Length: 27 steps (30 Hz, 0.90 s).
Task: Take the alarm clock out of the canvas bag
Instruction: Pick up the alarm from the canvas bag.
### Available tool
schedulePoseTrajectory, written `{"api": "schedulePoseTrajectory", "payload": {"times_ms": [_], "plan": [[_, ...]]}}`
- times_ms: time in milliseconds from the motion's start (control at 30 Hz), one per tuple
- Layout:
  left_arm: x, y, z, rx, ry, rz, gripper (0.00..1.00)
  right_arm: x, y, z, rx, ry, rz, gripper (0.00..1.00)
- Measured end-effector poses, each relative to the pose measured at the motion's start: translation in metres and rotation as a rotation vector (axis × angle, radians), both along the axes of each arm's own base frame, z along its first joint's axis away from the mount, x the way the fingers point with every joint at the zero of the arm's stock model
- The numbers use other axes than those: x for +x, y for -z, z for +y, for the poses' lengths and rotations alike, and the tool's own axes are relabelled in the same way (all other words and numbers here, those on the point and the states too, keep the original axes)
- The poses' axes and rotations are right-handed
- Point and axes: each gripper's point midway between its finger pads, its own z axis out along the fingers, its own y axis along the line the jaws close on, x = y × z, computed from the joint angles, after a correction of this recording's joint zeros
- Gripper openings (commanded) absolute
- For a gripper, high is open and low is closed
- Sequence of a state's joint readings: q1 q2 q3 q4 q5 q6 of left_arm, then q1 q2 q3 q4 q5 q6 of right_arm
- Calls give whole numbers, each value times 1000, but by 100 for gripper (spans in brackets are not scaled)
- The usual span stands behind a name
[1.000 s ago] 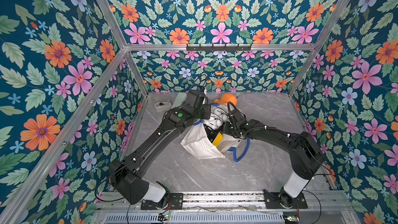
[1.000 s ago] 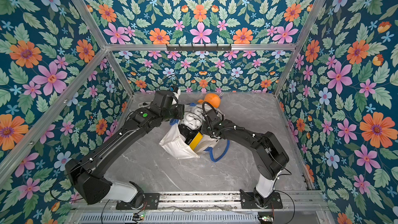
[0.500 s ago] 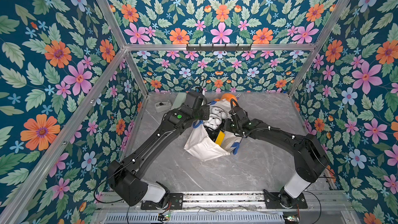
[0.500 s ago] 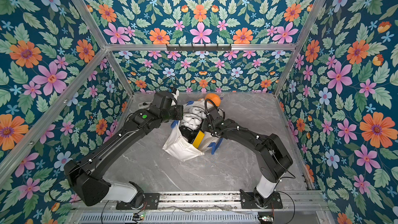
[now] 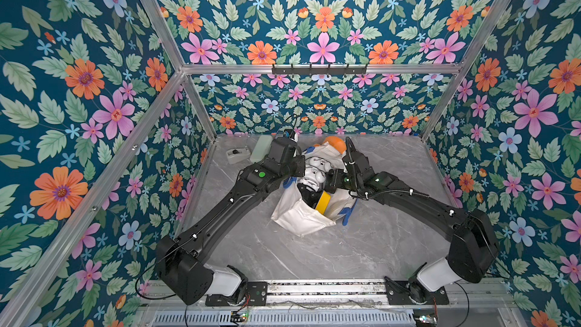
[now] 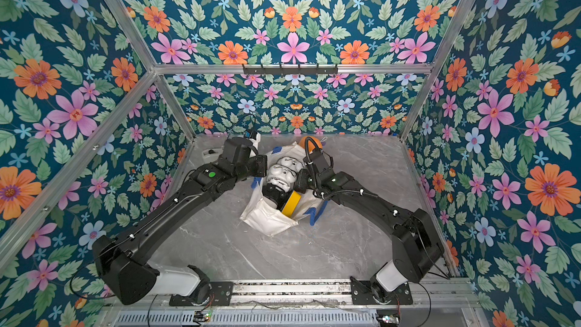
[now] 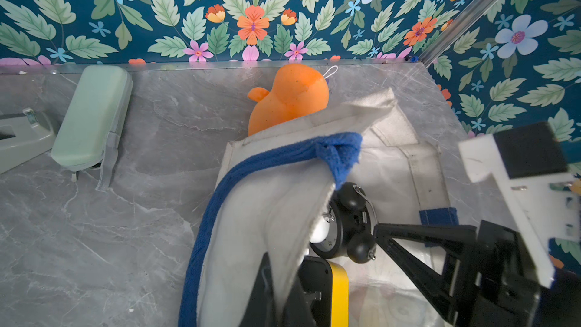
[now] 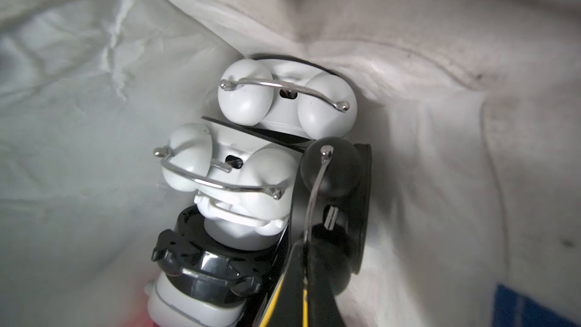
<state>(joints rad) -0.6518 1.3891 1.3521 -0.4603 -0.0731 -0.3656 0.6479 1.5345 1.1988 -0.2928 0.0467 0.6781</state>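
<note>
The off-white canvas bag [image 5: 301, 220] [image 6: 267, 220] lies mid-table with its mouth held open. My left gripper [image 7: 281, 294] is shut on the bag's rim [image 7: 267, 209], beside the blue handle [image 7: 283, 155]. Inside the bag, a black alarm clock [image 8: 339, 184] [image 7: 345, 224] leans against two white twin-bell clocks [image 8: 232, 168] [image 5: 314, 171]. My right gripper [image 8: 303, 265] reaches into the bag and is shut on the black clock's wire handle. In both top views the wrists hide both grippers' fingertips.
A black and yellow item [image 5: 322, 201] [image 7: 339, 290] also sits in the bag. Behind the bag lies an orange plush toy [image 5: 334, 143] [image 7: 289, 95]. At the back left are a mint green case [image 5: 262, 147] [image 7: 94, 114] and a pale device [image 5: 235, 155].
My right gripper has shut on the black clock's handle and moved up. The bag's mouth and loose blue handle have drawn in towards the arms.
</note>
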Motion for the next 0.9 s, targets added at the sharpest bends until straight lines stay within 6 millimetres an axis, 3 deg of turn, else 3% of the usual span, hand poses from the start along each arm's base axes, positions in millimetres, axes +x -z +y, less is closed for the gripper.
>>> {"api": "schedulePoseTrajectory", "payload": {"times_ms": [367,800,900], "plan": [[-1,-4,1,-11,1,-18,0,-8,-16,-8,-7,0,-8,0],[-1,-5,-1,-16,6,-22,0,-14,6,-12,-59,0,59,0],[-2,-6,-2,-21,14,-21,0,-14,11,-14,-78,7,76,8]]}}
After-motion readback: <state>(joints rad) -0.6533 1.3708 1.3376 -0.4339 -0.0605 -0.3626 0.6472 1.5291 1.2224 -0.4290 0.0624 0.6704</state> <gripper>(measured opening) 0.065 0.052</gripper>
